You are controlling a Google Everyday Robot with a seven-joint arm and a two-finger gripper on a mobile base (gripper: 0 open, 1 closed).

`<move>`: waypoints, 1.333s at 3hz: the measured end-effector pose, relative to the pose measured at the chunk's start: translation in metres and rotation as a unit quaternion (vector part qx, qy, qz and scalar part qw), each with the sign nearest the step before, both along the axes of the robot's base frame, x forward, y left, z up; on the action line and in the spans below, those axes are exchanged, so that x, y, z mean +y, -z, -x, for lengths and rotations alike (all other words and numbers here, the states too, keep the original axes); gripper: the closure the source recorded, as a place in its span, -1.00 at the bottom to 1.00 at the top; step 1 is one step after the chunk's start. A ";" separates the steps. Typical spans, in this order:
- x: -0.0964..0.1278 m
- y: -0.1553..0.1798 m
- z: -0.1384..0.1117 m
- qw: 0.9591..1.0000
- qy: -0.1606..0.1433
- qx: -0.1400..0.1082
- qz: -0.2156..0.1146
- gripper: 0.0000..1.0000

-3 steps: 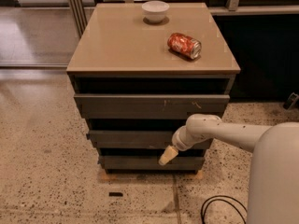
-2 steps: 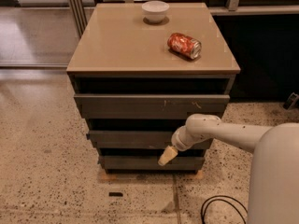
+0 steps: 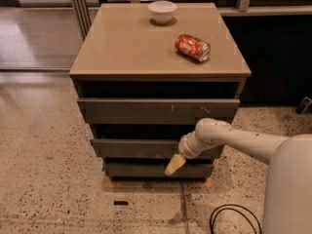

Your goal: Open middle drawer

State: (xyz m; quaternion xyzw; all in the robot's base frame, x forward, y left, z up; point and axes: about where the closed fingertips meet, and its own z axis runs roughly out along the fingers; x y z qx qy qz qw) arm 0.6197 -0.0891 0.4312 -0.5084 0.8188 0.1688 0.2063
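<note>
Speckled floor [image 3: 48, 179], grey cabinet [image 3: 131, 48]. Gripper [image 3: 174, 165] fingers apart, pointing down. Middle drawer [image 3: 136, 148] front just above them; red can [image 3: 192, 47] higher up.

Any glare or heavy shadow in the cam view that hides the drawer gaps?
Camera view: the tabletop shows only a soft sheen, no blown-out glare. Camera view: the gaps above the top drawer front and the middle drawer sit in near-black shadow, so the interiors are unreadable. Camera view: the gripper, at the middle drawer's lower edge, is evenly lit.
</note>
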 end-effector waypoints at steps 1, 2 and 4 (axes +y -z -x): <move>0.005 0.002 0.001 1.000 -0.019 0.004 -0.008 -1.00; 0.008 0.002 0.007 0.999 -0.034 0.012 -0.027 -1.00; 0.009 -0.002 0.012 0.999 -0.037 0.017 -0.034 -1.00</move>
